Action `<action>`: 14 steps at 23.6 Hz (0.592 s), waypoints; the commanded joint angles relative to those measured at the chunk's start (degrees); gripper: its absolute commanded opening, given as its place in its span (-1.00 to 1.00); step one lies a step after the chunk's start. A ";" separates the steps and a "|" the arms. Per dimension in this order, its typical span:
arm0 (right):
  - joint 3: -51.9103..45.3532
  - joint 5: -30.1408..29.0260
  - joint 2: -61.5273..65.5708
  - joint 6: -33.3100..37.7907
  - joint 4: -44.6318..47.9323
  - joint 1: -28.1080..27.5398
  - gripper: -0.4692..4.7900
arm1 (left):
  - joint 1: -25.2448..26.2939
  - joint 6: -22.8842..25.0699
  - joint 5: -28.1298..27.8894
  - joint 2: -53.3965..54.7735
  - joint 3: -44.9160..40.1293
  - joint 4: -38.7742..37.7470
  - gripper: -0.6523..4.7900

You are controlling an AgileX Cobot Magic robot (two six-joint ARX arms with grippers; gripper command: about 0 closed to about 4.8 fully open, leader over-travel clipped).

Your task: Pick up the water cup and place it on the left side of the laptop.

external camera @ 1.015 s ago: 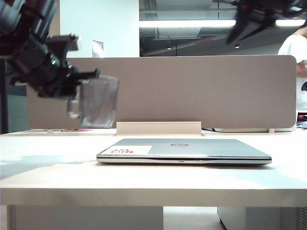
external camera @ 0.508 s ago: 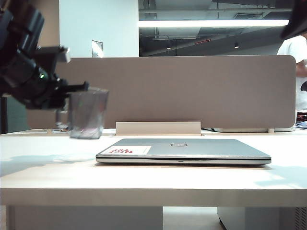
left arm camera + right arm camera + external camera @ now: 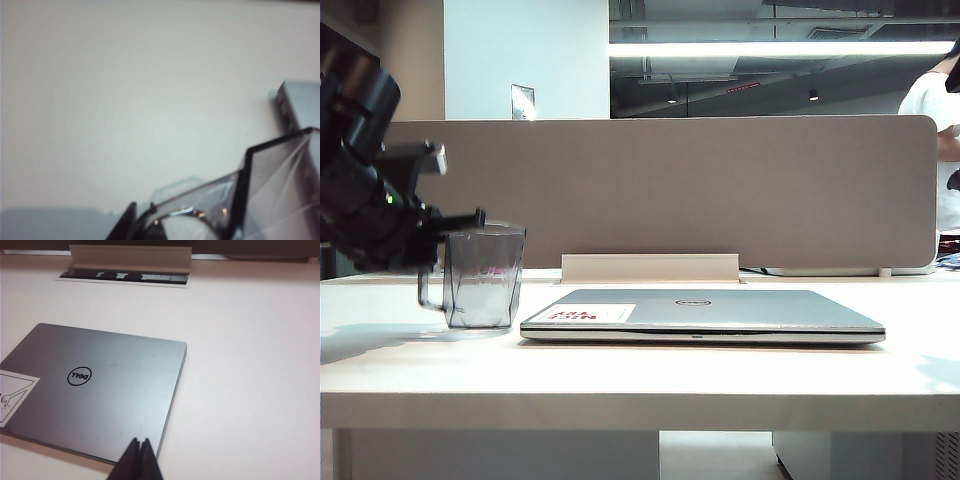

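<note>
The water cup [image 3: 480, 280], clear grey-blue with an angular handle, stands upright with its base down at the tabletop, just left of the closed silver laptop [image 3: 720, 310]. My left gripper [image 3: 470, 222] is shut on the cup's rim on the handle side. In the left wrist view the cup's rim [image 3: 270, 190] is at the lower right beside the left gripper [image 3: 145, 220], with the laptop's edge [image 3: 300, 102] close by. My right gripper [image 3: 139, 442] is shut and empty, hovering over a near corner of the laptop lid [image 3: 100, 390]. It does not show in the exterior view.
A beige partition panel [image 3: 720, 190] runs along the back of the white table [image 3: 640, 380]. A raised cable-slot flap [image 3: 650, 267] stands behind the laptop. A person in a white shirt [image 3: 932, 120] is at the far right behind the partition.
My left gripper has come down and to the left, bringing the cup from mid-air to the tabletop beside the laptop. The right arm has left the exterior view's top right.
</note>
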 commanded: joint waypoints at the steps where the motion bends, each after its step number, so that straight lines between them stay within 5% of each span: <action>1: 0.22 -0.26 -0.22 0.59 0.42 -0.07 -0.84 | 0.00 -0.42 0.33 0.57 0.17 2.36 -0.78; 14: 0.17 0.13 -2.51 0.70 -0.79 -0.07 -0.84 | -0.07 1.46 0.31 2.19 -0.09 -0.28 -0.78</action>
